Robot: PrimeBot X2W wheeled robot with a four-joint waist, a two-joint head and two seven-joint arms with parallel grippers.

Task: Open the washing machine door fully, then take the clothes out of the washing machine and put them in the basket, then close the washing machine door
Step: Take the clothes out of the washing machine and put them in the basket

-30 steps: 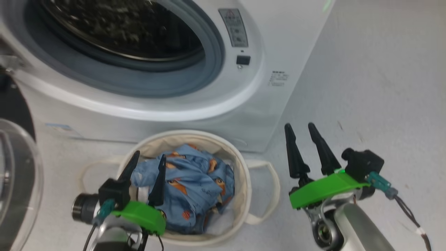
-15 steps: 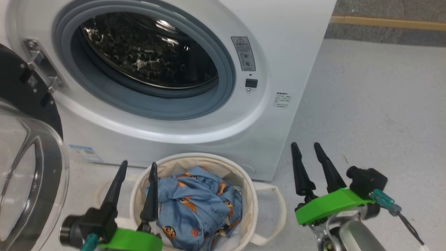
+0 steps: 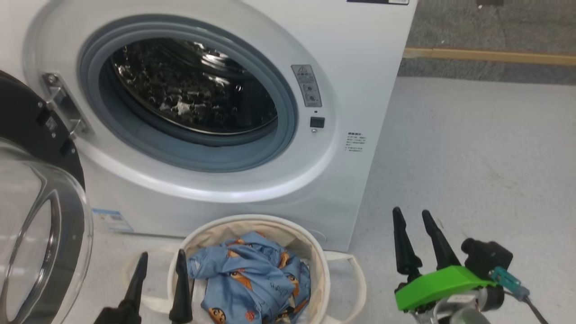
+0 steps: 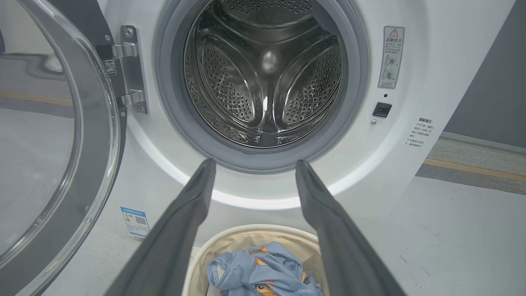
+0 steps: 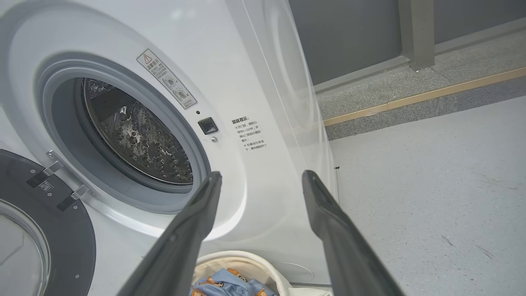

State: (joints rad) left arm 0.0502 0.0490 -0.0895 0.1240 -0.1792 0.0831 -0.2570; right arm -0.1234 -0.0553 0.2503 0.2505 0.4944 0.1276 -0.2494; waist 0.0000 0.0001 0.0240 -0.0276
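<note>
Your left fingers [image 3: 181, 292] and right fingers [image 3: 405, 254], spread, flank the round cream canvas basket [image 3: 297, 240] of light blue cartoon-print clothes [image 3: 252, 279]; black-ringed glass door [image 3: 22, 121] hangs open left of white washing machine [image 3: 360, 67].

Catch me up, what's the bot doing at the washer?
Unloading looks done: the clothes lie in the basket before the washing machine, whose drum looks empty. The door stands wide open. The left hand and the right hand are open, holding nothing. Closing the door remains.
</note>
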